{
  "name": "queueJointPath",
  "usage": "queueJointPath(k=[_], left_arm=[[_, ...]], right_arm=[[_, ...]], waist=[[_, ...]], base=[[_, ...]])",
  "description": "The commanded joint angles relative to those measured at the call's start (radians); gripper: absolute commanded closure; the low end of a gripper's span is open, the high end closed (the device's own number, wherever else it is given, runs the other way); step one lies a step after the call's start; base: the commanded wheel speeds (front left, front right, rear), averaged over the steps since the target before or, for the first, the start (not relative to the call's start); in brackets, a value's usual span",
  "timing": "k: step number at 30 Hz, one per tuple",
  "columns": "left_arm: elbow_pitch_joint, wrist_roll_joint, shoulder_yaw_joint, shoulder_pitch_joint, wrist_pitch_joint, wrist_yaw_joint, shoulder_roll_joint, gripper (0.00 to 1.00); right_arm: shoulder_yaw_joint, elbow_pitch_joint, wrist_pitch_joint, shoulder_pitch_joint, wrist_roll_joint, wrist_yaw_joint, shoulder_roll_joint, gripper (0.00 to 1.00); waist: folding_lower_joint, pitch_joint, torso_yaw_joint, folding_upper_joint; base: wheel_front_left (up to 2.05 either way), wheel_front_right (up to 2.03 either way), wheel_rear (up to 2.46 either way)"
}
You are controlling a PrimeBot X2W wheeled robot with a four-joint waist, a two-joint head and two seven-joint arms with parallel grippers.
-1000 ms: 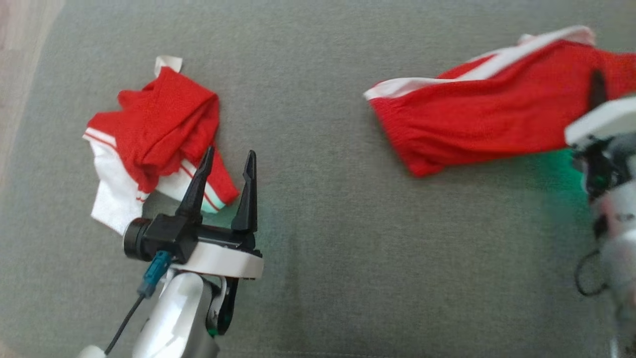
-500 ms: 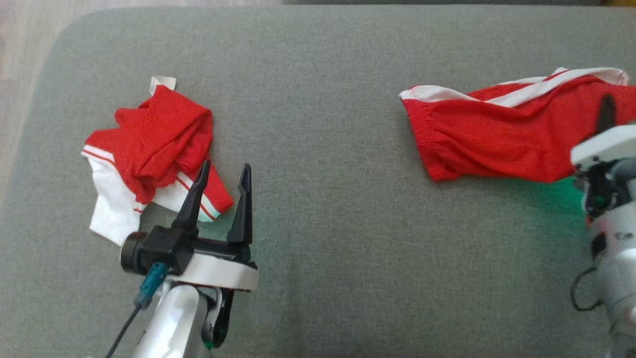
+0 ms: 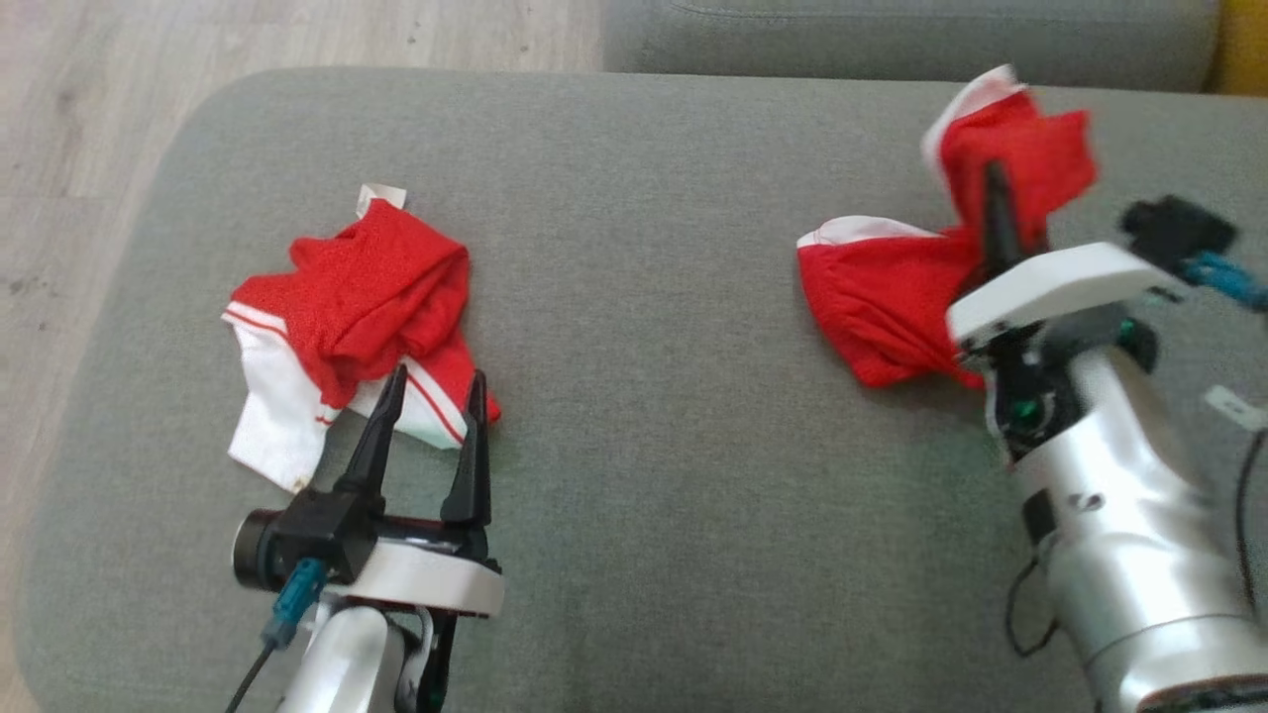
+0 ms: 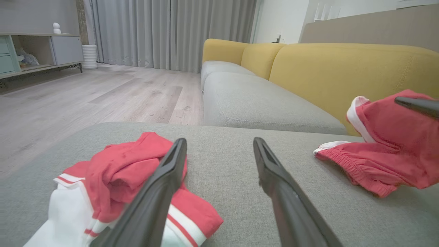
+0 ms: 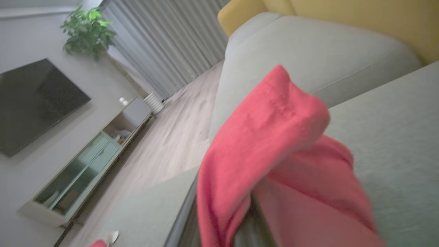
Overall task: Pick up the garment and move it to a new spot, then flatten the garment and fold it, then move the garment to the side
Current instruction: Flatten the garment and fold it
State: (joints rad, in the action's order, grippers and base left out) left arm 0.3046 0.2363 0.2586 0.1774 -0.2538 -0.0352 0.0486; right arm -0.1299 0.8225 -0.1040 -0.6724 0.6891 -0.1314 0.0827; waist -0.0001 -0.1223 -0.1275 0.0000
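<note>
Head view, right gripper (image 3: 994, 183): clamped tight on the red mesh shorts with white side stripe (image 3: 882, 307). One bunch is lifted above the broad grey fabric cushion (image 3: 674, 416) at its far right, the rest trailing on it.
Head view, left gripper (image 3: 438, 374): fingers spread wide, nothing held, tips at the near edge of the crumpled red-and-white jersey (image 3: 367, 297) on the cushion's left part.
Left wrist view: fingers apart just above the cushion, with the jersey beneath one and the shorts off at the cushion's right.
Right wrist view: blurred red cloth drapes over the fingers, above the cushion.
</note>
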Motion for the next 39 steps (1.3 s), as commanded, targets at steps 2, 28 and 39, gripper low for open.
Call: queueJointPath(k=[2,28,39], left_arm=[[-0.032,-0.008,-0.035,0.020,-0.008,-0.001,0.002,0.00],[-0.026,0.017,-0.020,-0.012,-0.008,0.011,0.002,0.00],[-0.040,0.010,-0.044,-0.034,-0.008,0.012,0.002,0.00]], right_arm=[[-0.065,-0.043,0.007,-0.001,0.005,0.001,-0.022,1.00],[-0.425,0.225,-0.155,0.018,-0.356,0.001,-0.028,0.00],[-0.275,-0.016,-0.157,0.139,-0.405,0.001,0.017,0.00]], waist=[[0.0001,0.005,-0.011,0.0000],[0.0001,0.054,0.016,0.0000],[0.0001,0.101,0.096,0.0000]], base=[[0.00,0.00,0.00],[0.00,0.00,0.00],[0.00,0.00,0.00]])
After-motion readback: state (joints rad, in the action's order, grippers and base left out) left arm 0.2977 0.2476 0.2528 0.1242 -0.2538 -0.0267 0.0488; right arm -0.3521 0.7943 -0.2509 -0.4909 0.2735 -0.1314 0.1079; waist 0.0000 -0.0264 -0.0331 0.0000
